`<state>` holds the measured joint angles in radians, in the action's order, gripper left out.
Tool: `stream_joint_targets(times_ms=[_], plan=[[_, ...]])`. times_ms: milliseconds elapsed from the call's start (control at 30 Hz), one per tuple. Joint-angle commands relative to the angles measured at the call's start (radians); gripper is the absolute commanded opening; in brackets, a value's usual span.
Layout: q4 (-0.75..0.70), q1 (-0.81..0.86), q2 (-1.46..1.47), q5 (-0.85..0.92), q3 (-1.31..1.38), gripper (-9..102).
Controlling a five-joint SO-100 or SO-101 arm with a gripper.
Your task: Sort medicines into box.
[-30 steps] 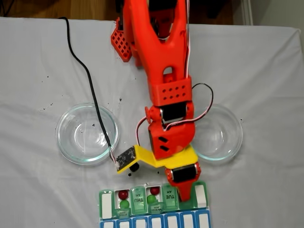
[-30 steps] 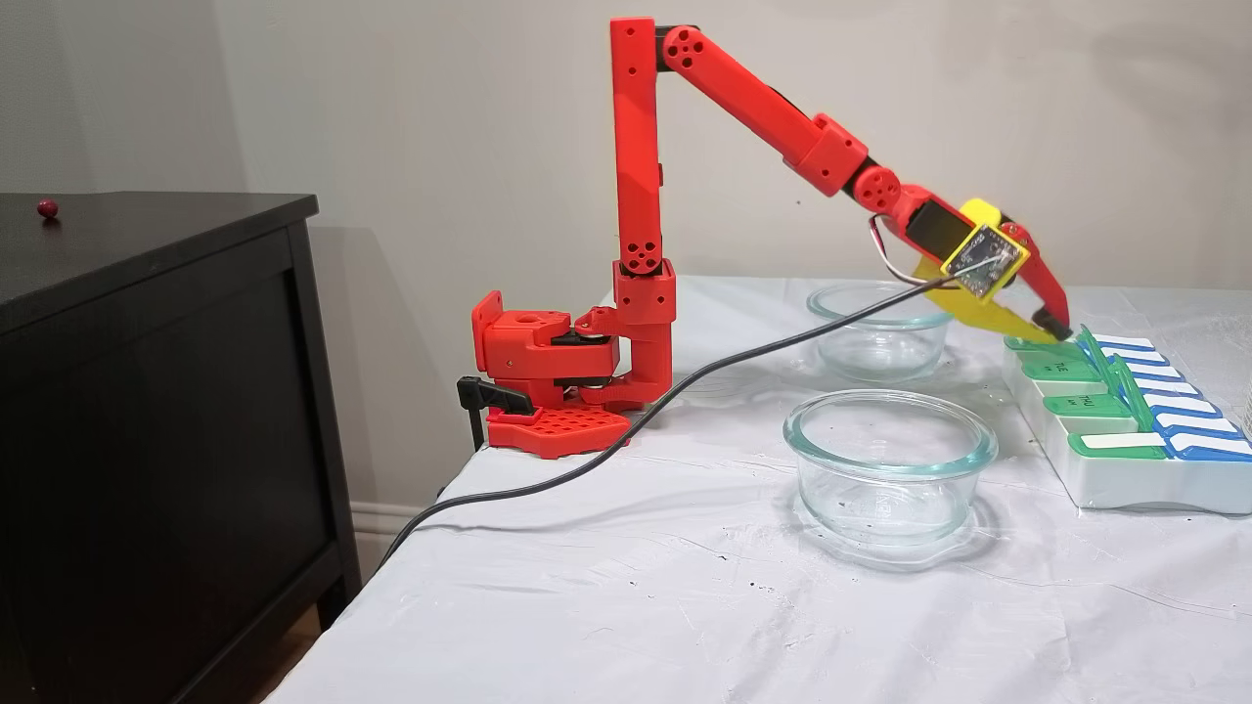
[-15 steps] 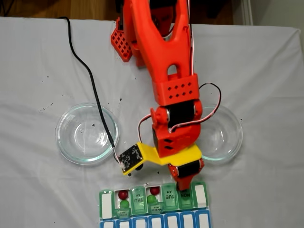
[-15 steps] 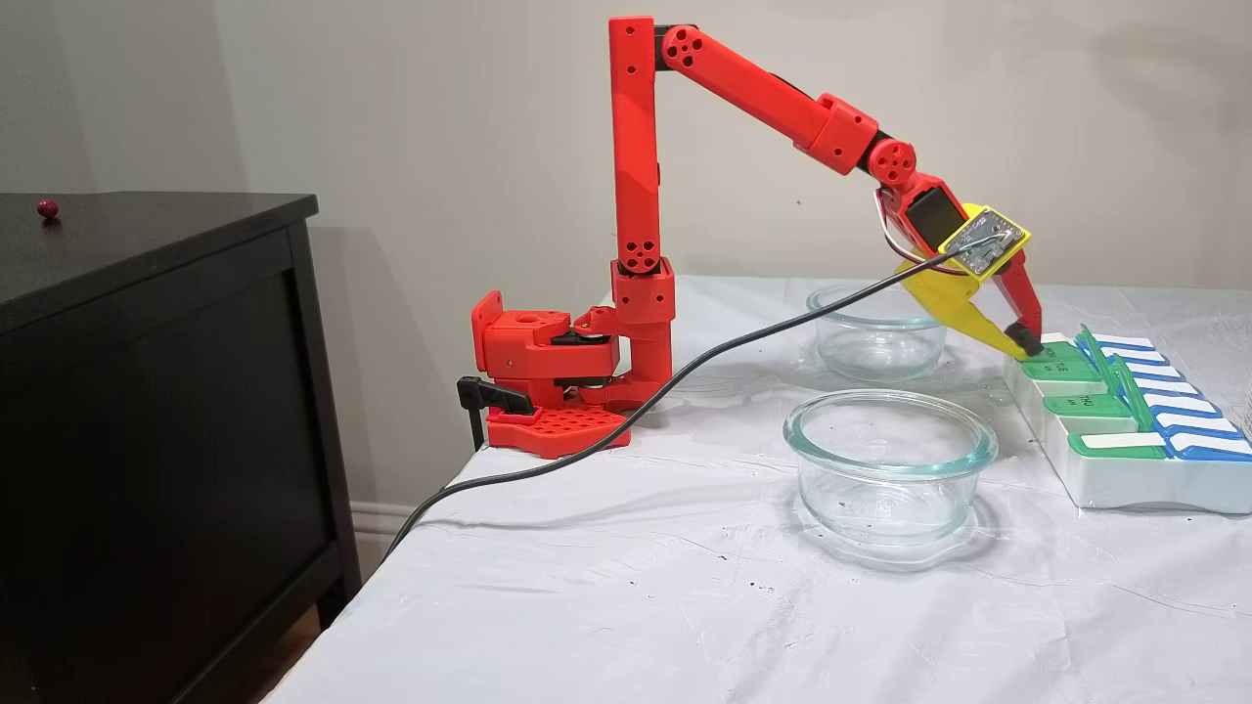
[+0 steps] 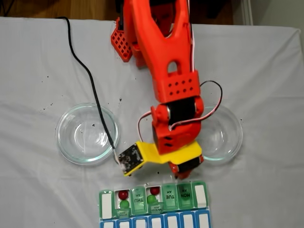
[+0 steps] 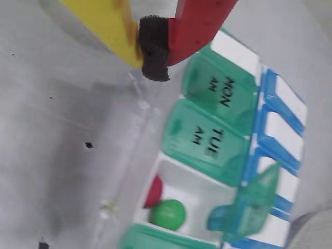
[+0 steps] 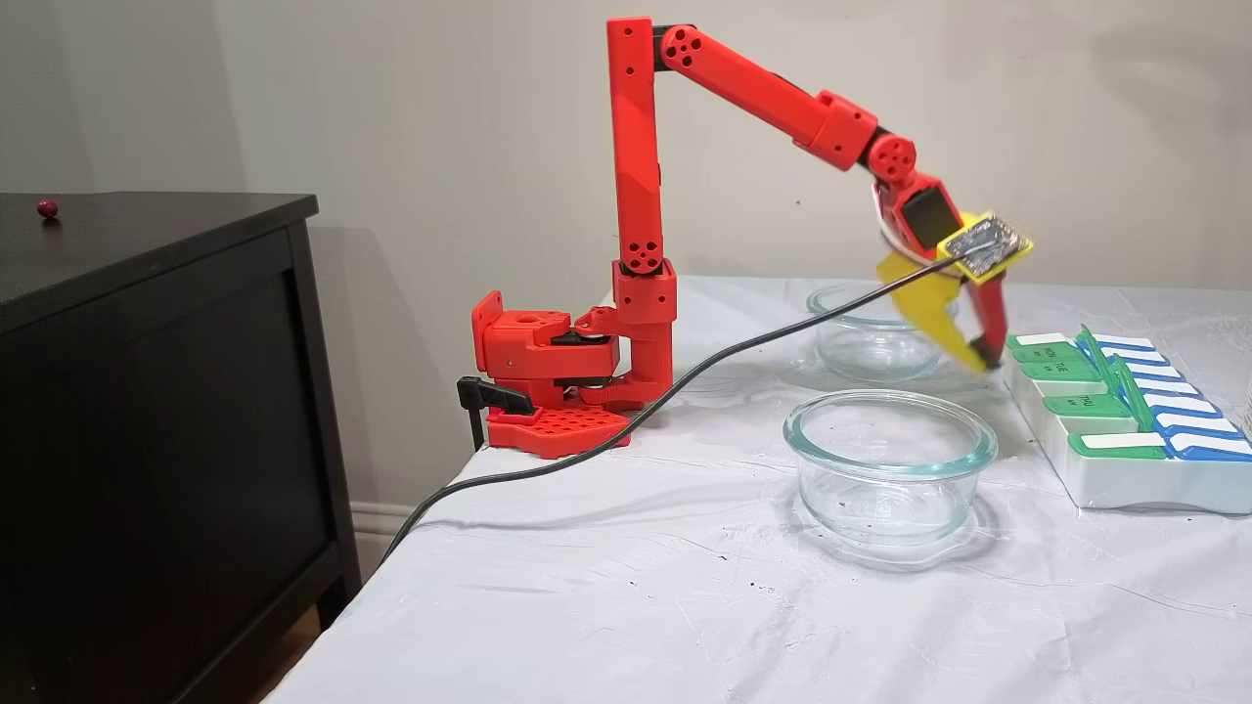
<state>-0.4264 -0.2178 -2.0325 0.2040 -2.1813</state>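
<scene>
Glass dishes [image 5: 87, 133] sit bare at mid-left and mid-right of the fixed view from above, while the box [image 5: 154, 205] lies at the bottom edge of the worktop [image 5: 38, 71]. We see its MON lid [image 6: 222, 92], open a second ago, now shut, and the gripper [image 6: 154, 46] has pulled back just off the box. Its fingers [image 6: 111, 23] are together, holding nothing. Two compartments remain open with medicines [image 5: 123, 194], so we judge more lids need closing.
</scene>
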Motion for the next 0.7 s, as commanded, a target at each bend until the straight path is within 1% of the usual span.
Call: stream_joint_targets(times_ms=[0, 100, 300, 467, 667], plan=[[0.086, 0.052, -0.173, 0.043, 0.063, 0], [0.176, 0.109, -0.192, 0.052, 0.058, 0], [0.258, 0.198, -0.173, 0.044, 0.080, 0], [0.308, 0.206, -0.133, 0.097, 0.075, 0], [0.382, 0.176, -0.058, 0.092, 0.064, 0]])
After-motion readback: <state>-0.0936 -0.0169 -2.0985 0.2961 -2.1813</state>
